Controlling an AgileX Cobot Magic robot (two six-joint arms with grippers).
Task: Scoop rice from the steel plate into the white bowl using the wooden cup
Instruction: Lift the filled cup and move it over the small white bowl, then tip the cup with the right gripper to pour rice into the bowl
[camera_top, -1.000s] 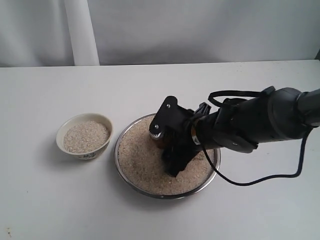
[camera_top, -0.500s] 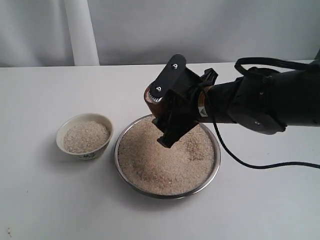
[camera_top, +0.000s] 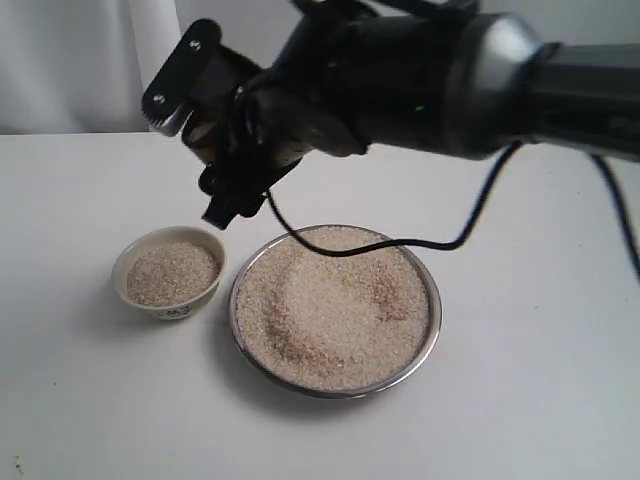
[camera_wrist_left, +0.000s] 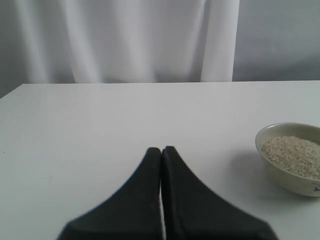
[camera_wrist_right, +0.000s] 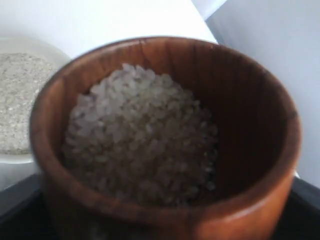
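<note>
My right gripper is shut on the wooden cup, held in the air above and a little behind the white bowl. The cup stands nearly upright and is filled with rice. The bowl also holds rice and shows at the edge of the right wrist view as the white bowl. To its right lies the steel plate, heaped with rice. My left gripper is shut and empty over bare table, with the white bowl off to one side. It does not show in the exterior view.
A white table carries everything. A white curtain hangs behind its far edge. The right arm's black cable droops over the far side of the plate.
The right arm has lifted the cup out of the plate's rice and carried it up and left to above the bowl. A dent is left in the rice.
</note>
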